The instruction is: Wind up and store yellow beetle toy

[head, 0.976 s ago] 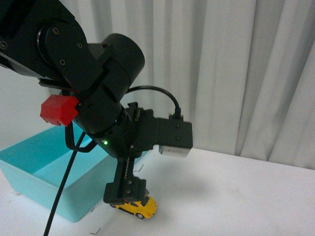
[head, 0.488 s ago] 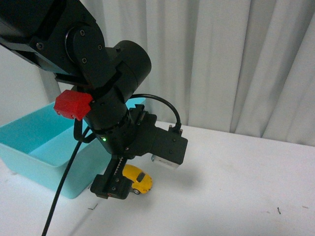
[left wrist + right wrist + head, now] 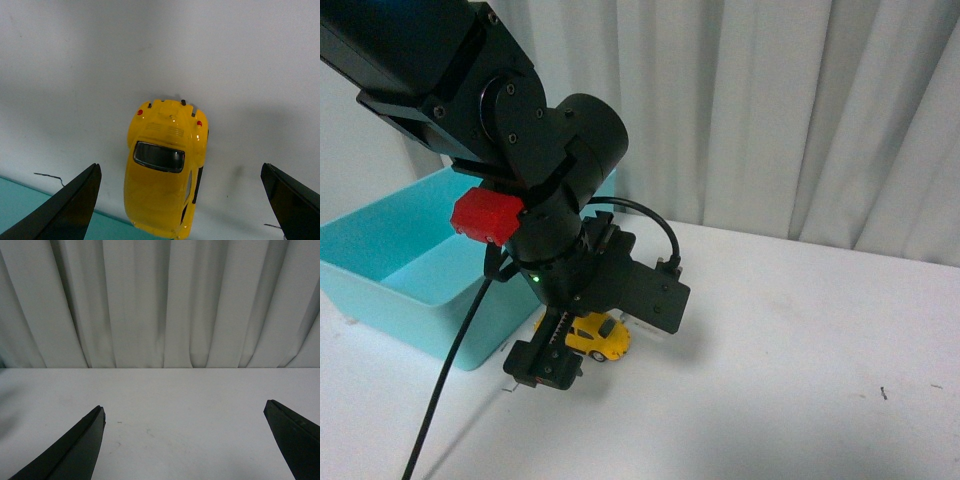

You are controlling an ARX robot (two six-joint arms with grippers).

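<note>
Toy: beetle [image 3: 165, 175] is set on the table [image 3: 800, 380], wheels down, just right of the teal bin [image 3: 410, 310] | left gripper [image 3: 180, 167]: spread wide, empty, poised over it, one finger either side | right gripper [image 3: 184, 410]: spread open, empty, faced toward the curtain [image 3: 150, 305] | Step: fingers are best lowered evenly and closed on the flanks, clear of the wheels, so roll-back winding is not blocked.
</note>
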